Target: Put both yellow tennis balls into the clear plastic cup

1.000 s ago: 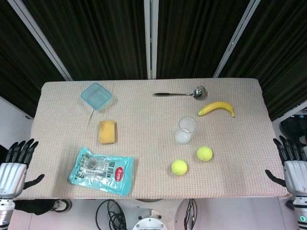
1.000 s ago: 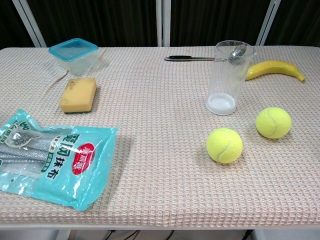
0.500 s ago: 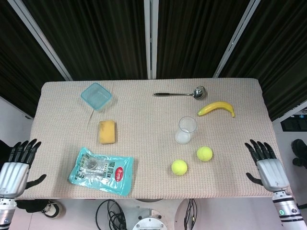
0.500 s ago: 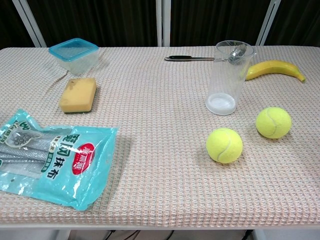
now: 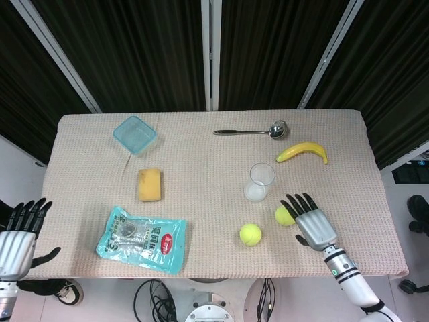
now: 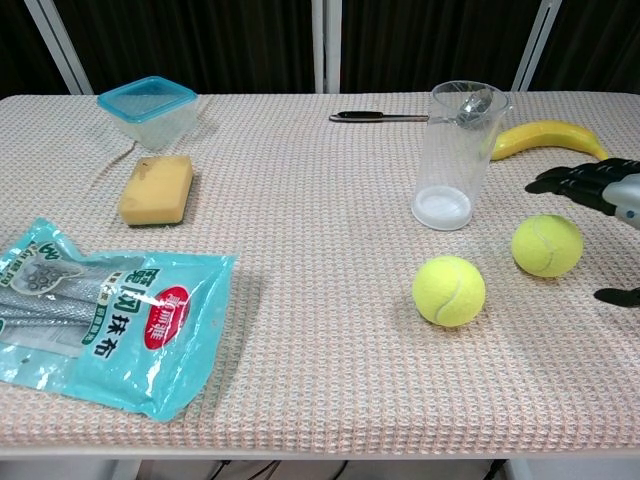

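Two yellow tennis balls lie on the table: one (image 5: pixel 251 234) (image 6: pixel 449 291) nearer the front, the other (image 5: pixel 282 215) (image 6: pixel 546 245) to its right. The clear plastic cup (image 5: pixel 261 182) (image 6: pixel 457 155) stands upright and empty just behind them. My right hand (image 5: pixel 311 221) (image 6: pixel 598 187) is low over the table, open, fingers spread, just right of the right-hand ball and partly covers it in the head view. My left hand (image 5: pixel 19 235) hangs open off the table's front left corner, seen only in the head view.
A banana (image 5: pixel 303 151) and a metal ladle (image 5: pixel 251 131) lie behind the cup. A yellow sponge (image 5: pixel 149 184), a blue-lidded container (image 5: pixel 135 135) and a teal bag of cleaning cloths occupy the left half of the table (image 5: pixel 208 157).
My right hand has swung in from beyond the table's right edge to beside the right-hand tennis ball. The left hand has barely shifted. Balls and cup have not moved.
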Robot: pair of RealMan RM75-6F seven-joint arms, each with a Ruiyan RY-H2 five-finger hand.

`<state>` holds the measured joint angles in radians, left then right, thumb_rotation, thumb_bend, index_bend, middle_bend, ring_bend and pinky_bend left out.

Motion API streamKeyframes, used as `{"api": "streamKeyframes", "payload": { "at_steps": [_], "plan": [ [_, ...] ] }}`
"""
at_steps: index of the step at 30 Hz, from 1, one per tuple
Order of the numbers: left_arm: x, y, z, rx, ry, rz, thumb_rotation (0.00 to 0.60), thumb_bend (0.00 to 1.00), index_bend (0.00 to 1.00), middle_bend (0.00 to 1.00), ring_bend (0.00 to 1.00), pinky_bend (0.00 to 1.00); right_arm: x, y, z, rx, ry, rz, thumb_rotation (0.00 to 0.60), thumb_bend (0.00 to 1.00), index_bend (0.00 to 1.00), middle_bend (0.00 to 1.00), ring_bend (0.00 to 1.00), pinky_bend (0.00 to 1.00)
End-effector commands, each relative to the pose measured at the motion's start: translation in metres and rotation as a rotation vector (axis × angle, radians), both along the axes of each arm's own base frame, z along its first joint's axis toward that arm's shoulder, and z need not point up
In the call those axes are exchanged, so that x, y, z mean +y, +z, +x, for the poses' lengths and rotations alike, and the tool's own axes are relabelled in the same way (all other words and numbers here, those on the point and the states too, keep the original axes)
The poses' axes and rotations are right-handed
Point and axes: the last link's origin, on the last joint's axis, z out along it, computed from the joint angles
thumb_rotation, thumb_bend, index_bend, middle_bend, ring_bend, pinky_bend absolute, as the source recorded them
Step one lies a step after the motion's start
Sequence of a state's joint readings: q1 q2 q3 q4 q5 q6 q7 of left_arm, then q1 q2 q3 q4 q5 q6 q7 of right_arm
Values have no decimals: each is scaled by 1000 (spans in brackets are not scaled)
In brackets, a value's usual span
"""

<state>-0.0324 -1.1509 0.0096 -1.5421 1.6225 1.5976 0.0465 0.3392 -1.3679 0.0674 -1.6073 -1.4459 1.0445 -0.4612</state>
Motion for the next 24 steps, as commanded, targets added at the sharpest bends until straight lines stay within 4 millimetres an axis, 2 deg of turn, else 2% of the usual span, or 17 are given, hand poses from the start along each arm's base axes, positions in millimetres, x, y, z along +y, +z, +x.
{"api": "streamKeyframes", "payload": {
  "at_steps": [1, 3, 6, 8, 12, 16, 22, 24],
  "plan": [
    [-1, 1, -1, -2, 2, 2, 600, 33, 0, 0, 0, 0, -8, -13, 6, 10, -1, 20, 600, 149, 0, 21, 0, 66],
    [-1, 1, -2, -3, 4, 3, 600, 33, 0, 0, 0, 0, -11, -17, 7, 13, -1, 21, 600, 159, 0, 31, 0, 92],
    [-1, 0, -3, -6, 8, 2, 600, 34, 0, 0, 0, 0, -14, -23, 9, 28, 3, 21, 600, 181, 2, 80, 8, 198],
    [0, 0, -4, -7, 11, 2, 600, 33, 0, 0, 0, 0, -14, -26, 10, 37, 4, 19, 600, 204, 36, 134, 55, 289],
    [0, 1, -5, -11, 12, 4, 600, 33, 0, 0, 0, 0, -15, -27, 9, 46, -11, 10, 600, 235, 100, 183, 130, 380],
    [1, 1, -6, -11, 15, 1, 600, 33, 0, 0, 0, 0, -16, -27, 7, 62, -17, -5, 600, 287, 229, 236, 212, 459],
    [1, 1, -8, -19, 17, 4, 600, 33, 0, 0, 0, 0, -16, -22, 12, 35, 19, -27, 600, 359, 549, 475, 446, 669],
    [0, 2, -8, -20, 17, 6, 600, 33, 0, 0, 0, 0, -16, -14, 17, -1, 38, -56, 600, 371, 595, 505, 472, 689]
  ]
}}
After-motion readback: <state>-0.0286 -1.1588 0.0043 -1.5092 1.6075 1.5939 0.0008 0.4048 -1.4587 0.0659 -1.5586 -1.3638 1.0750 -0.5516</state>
